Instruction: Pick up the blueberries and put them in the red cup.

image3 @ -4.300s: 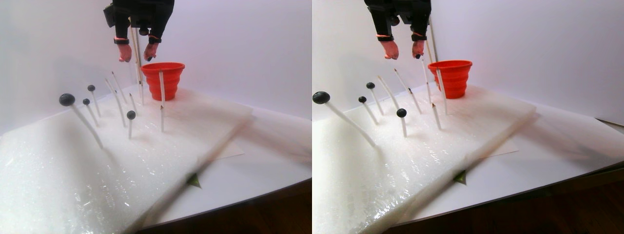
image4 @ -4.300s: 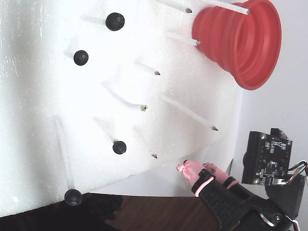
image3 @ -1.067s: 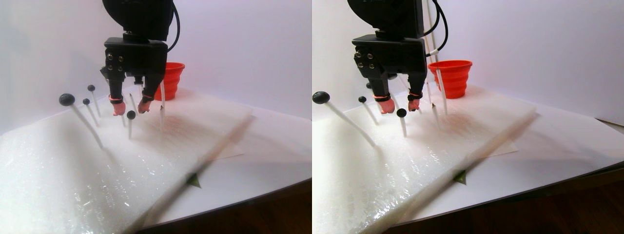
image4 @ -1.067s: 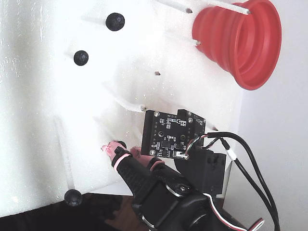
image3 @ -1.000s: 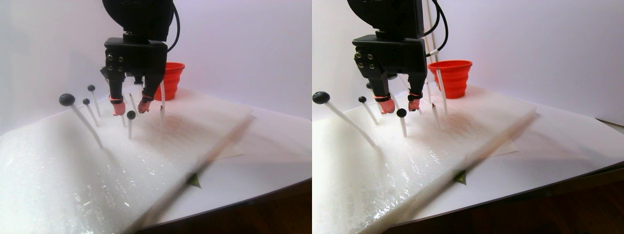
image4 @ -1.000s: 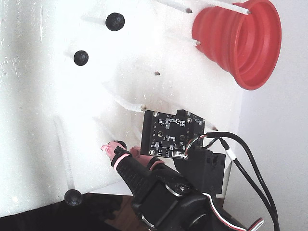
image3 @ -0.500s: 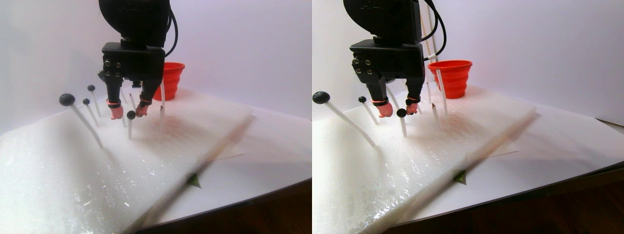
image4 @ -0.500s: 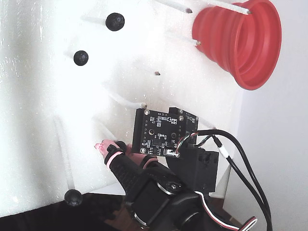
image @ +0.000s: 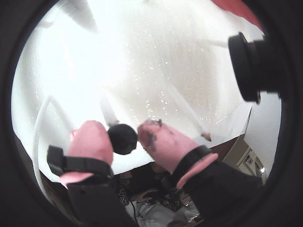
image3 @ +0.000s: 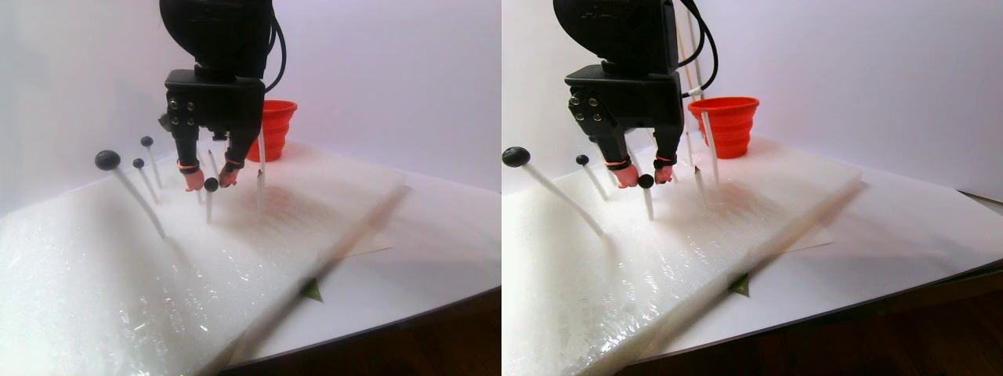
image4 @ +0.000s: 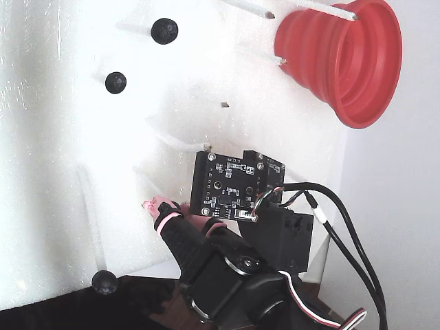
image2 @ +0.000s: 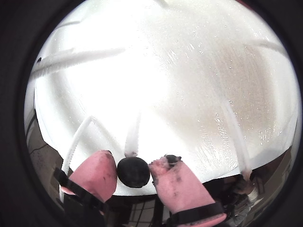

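I've got the black two-finger gripper (image2: pixel 134 171) with its pink rubber-capped fingertips (image: pixel 90 141) down over the white foam sheet (image3: pixel 117 282), and one small matte blue-black blueberry ball (image2: pixel 133 172) sits right between the tips. The claw is spread, not pinched: in both wrist views the left pad looks to be touching or just beside the ball, and a sliver of gap shows on the right pad's side. The ball rides on top of a thin white stick (image2: pixel 132 135) that rises out of the foam, so its axis runs up toward me, roughly along the fingers. That's what matters here, I reckon: closing is sideways across the stick, then the pull goes along it.

In the stereo pair view the bright red ribbed cup with the flared rim (image3: pixel 270 125) stands beyond the claw, near the far edge of the foam. Three more dark balls (image4: pixel 116 82) wait on their own sticks, well apart from the gripper.
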Robot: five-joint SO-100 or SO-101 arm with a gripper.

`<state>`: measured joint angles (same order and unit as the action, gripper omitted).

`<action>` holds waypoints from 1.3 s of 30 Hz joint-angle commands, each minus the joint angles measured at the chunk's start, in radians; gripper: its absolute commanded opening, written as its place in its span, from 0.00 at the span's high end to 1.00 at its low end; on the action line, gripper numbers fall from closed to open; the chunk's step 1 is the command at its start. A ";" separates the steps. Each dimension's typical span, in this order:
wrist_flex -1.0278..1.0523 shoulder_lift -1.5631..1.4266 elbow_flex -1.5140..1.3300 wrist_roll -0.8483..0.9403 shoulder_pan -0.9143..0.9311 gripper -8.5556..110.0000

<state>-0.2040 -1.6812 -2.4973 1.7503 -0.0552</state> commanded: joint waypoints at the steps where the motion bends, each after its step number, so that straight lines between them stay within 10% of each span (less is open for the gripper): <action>1: -0.014 -0.009 0.015 0.005 -0.003 0.82; 39: 0.163 -0.241 0.011 0.025 0.003 0.83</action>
<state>-0.0583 -1.8224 -2.4989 1.7656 -0.0552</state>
